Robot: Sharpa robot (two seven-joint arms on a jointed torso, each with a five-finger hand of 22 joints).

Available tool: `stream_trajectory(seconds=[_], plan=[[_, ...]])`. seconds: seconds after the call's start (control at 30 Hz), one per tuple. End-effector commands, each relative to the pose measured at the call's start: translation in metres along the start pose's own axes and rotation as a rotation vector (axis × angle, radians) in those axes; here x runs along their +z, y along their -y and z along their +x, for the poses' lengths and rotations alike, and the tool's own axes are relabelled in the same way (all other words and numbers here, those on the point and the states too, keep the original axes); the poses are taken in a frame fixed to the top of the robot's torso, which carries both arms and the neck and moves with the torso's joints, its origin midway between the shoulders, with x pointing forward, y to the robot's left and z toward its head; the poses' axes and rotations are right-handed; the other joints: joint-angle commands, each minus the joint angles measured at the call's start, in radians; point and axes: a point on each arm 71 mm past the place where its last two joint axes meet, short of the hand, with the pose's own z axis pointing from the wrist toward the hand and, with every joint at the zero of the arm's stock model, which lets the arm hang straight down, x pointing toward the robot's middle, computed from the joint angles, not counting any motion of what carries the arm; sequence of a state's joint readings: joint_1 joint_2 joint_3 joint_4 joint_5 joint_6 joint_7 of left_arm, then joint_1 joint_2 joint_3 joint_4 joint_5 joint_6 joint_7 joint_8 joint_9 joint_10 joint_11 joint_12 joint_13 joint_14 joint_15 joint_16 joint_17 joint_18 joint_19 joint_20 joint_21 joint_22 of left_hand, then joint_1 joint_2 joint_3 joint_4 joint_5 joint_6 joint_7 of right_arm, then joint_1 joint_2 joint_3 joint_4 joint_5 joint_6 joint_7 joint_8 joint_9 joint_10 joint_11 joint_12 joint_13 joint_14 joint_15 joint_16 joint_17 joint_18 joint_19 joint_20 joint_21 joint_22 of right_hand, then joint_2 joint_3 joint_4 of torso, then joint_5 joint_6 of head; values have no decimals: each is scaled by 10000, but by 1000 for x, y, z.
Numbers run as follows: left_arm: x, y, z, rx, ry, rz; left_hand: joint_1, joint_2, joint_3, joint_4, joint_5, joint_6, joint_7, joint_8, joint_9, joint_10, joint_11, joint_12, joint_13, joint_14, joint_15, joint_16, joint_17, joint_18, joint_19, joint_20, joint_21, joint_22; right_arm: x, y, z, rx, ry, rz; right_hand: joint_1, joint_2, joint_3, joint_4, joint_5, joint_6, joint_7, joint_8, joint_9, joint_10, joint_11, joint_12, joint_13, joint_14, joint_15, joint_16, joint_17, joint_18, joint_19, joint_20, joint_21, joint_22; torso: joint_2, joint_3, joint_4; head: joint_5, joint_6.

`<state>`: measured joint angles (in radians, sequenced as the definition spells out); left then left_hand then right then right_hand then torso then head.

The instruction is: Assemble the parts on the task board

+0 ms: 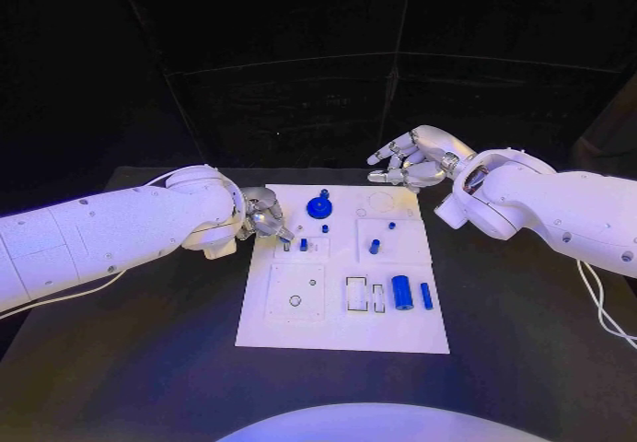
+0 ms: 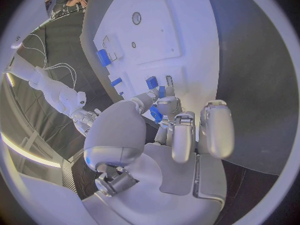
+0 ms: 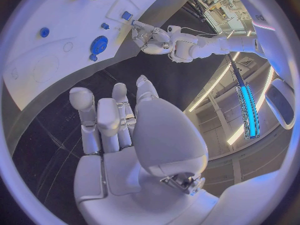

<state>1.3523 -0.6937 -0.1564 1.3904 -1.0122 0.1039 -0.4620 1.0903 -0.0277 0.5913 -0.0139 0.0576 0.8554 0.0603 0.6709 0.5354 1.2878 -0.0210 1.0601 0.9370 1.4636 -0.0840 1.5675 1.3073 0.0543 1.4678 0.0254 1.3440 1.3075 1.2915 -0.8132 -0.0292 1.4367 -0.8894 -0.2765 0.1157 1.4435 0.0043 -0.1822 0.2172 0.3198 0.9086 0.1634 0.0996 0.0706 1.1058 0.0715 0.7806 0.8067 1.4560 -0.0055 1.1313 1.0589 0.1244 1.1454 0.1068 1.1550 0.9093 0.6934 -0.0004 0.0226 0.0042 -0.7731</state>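
The white task board lies mid-table. A blue gear stands near its far edge, with small blue pegs in front of it toward the middle. A blue cylinder and a thin blue bar lie at the near right. My left hand hangs over the board's far left edge, fingertips pointing down right beside a small blue part. In the left wrist view that part sits just past the thumb and fingers; whether they pinch anything is unclear. My right hand hovers beyond the far edge, fingers apart and holding nothing.
Bare black table surrounds the board. Recessed slots and a round hole mark the board's near half. A white cable trails along the table's right side. The right wrist view shows the gear and my left hand.
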Motion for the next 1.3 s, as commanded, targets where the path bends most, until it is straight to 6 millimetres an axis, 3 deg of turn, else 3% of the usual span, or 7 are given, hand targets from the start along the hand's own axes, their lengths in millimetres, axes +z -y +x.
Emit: stream_trajectory(seconds=[0.03, 0.47, 1.3], plan=[[3, 3, 1, 315, -1074, -82, 39, 103, 1084, -1026, -7, -12, -55, 52, 19, 87, -3, -62, -15, 1072, 33, 33, 2635, 70, 134, 20, -56, 95, 1, -2, 1, -3, -67, -127, -25, 106, -55, 2, 98, -79, -25, 53, -3, -44, 4, -1, 7, -35, 12, -38, 30, 127, -37, -2, -37, -2, 3, -2, -2, -14, -25], [21, 8, -10, 890, -2748, -842, 26, 120, 1102, -1020, -59, -33, -36, 47, 17, 48, 14, -158, -129, 1072, 47, 33, 2635, 76, 114, 28, -92, 61, 3, -4, 2, 10, -101, -164, -25, 106, -55, 2, 98, -79, -25, 53, -3, -44, 4, -1, 7, -35, 12, -38, 30, 127, -37, -2, -37, -2, 2, -3, -2, 12, -47], [30, 14, -13, 697, -2387, -929, 38, 145, 1121, -1031, -64, -47, -27, 43, 18, 62, 22, -147, -112, 1072, 55, 33, 2635, 68, 119, 34, -70, 90, 3, -5, 3, 13, -104, -197, -21, 108, -58, 1, 108, -80, -25, 54, -3, -49, 4, -4, -1, -34, 11, -43, 28, 128, -39, -2, -44, -9, -4, -14, 21, 8, -102]])
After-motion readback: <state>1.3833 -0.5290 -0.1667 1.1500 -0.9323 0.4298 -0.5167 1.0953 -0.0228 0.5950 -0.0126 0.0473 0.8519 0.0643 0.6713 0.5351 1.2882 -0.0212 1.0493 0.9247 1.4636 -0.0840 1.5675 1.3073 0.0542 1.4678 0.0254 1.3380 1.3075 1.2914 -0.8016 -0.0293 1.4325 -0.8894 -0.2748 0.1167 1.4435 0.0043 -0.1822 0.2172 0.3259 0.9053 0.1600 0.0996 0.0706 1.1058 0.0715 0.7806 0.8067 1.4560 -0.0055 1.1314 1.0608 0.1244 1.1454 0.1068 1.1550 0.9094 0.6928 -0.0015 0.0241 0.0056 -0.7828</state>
